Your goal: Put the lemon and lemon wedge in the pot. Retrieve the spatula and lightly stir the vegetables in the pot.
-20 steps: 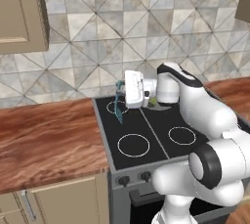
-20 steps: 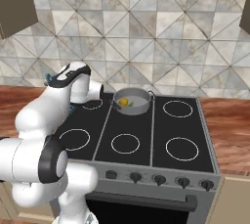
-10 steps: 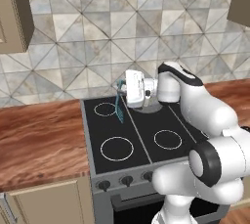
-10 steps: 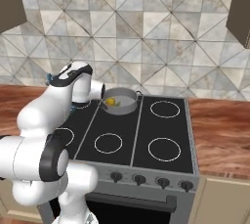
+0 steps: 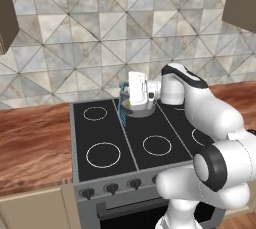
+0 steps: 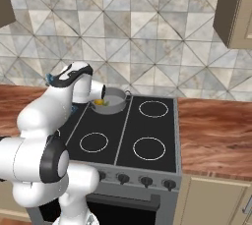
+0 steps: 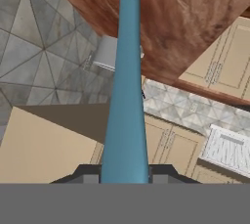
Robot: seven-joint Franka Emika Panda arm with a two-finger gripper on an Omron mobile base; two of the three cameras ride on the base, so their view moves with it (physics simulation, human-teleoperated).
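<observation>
In the hand view, the two dark fingertips [image 7: 88, 176] rise at the bottom edge on either side of the spatula [image 7: 126, 96]. Its blue handle runs straight up the middle of the frame from between them to the top edge, so the gripper [image 7: 125, 175] is pinching the spatula by its handle. Behind the handle lie reddish wooden counter [image 7: 195, 27] at the upper right, grey patterned tile [image 7: 34, 47] at the left and beige cabinet doors [image 7: 219, 66] at the right.

In the left base view, the white arm [image 5: 210, 123] rises from the lower right and bends toward the middle of the frame. The hand there sits just above the black cooktop [image 5: 107, 133], right in front of the pot. A short length of blue spatula hangs at the hand's left side, pointing down toward the cooktop. The pot [image 5: 142, 110] is mostly hidden behind the hand.

In the right base view, the grey pot stands on the rear middle burner, left of centre in the frame. The yellow lemon [image 6: 100, 102] lies inside it near the left wall, just beside the arm's wrist. The lemon wedge is too small to tell apart. The tiled wall [image 6: 147, 37] lies behind the cooktop.
</observation>
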